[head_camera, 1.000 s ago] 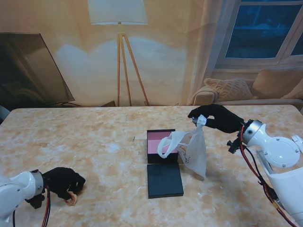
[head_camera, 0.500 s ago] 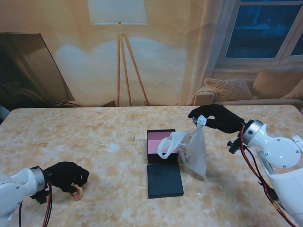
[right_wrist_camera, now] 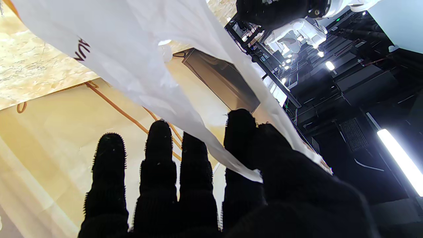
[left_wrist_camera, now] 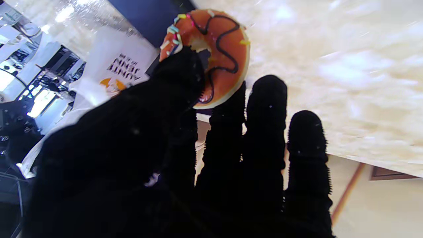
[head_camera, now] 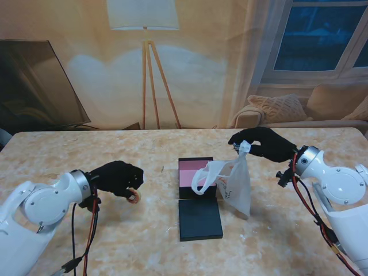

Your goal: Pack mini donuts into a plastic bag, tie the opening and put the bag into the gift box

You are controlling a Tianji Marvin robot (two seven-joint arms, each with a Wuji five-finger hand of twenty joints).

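My left hand (head_camera: 117,177) is shut on a mini donut (head_camera: 134,195), held above the table left of the box. In the left wrist view the donut (left_wrist_camera: 214,56) is orange-glazed with dark icing lines and sprinkles, pinched between thumb and fingers (left_wrist_camera: 264,109). My right hand (head_camera: 261,144) pinches the top edge of a white plastic bag (head_camera: 234,185), which hangs with its mouth open toward the left over the box. The right wrist view shows the bag's film (right_wrist_camera: 138,62) caught between thumb and forefinger. The black gift box (head_camera: 191,174) with a pink lining lies open mid-table.
The box's black lid (head_camera: 199,219) lies flat on the marble table (head_camera: 287,230), just nearer to me than the box. A floor lamp (head_camera: 144,34) and a sofa (head_camera: 299,112) stand behind the table's far edge.
My left hand has lifted the donut off the table near the front left and carried it right and farther away, toward the box. The right hand and the bag have stayed still.
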